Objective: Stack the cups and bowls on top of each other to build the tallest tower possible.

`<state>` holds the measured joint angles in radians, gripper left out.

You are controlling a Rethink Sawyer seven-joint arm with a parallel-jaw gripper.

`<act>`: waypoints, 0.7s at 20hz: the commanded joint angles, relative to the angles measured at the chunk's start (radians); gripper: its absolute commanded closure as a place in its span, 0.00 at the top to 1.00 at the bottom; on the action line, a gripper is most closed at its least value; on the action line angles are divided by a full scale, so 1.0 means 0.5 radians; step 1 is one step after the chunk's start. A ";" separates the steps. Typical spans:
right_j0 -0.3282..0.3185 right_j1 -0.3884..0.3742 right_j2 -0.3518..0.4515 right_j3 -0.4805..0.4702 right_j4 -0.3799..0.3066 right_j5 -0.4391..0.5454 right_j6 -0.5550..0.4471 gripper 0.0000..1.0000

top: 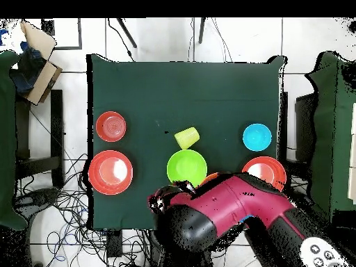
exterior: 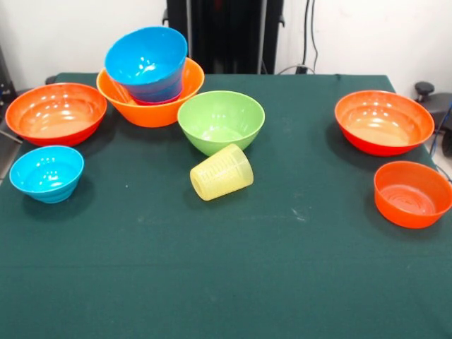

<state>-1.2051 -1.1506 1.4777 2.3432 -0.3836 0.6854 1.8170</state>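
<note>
The tower stands at the back left of the front view: a large light-orange bowl (exterior: 150,99) with a blue bowl (exterior: 147,62) tilted inside it and a sliver of magenta under the blue. A lime green bowl (exterior: 220,121) stands beside it, also in the overhead view (top: 186,167). The pale-yellow cup (exterior: 221,171) lies on its side just in front of the green bowl, also in the overhead view (top: 187,137). The red arm (top: 229,208) hangs over the tower in the overhead view and hides most of it. The gripper shows only in the overhead view.
Loose bowls on the green table (exterior: 226,275): a red-orange one (exterior: 55,113) and a small cyan one (exterior: 46,173) at the left, a red-orange one (exterior: 383,121) and a small orange one (exterior: 412,193) at the right. The pedestal (exterior: 224,35) stands behind.
</note>
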 commanded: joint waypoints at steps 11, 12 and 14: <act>0.711 0.296 -0.688 -0.626 -0.297 0.407 -0.128 1.00; 0.737 0.312 -0.710 -0.653 -0.302 0.417 -0.133 1.00; 0.798 0.355 -0.758 -0.718 -0.315 0.440 -0.142 1.00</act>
<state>-0.8870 -1.0784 1.2459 2.1086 -0.4620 0.7691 1.8170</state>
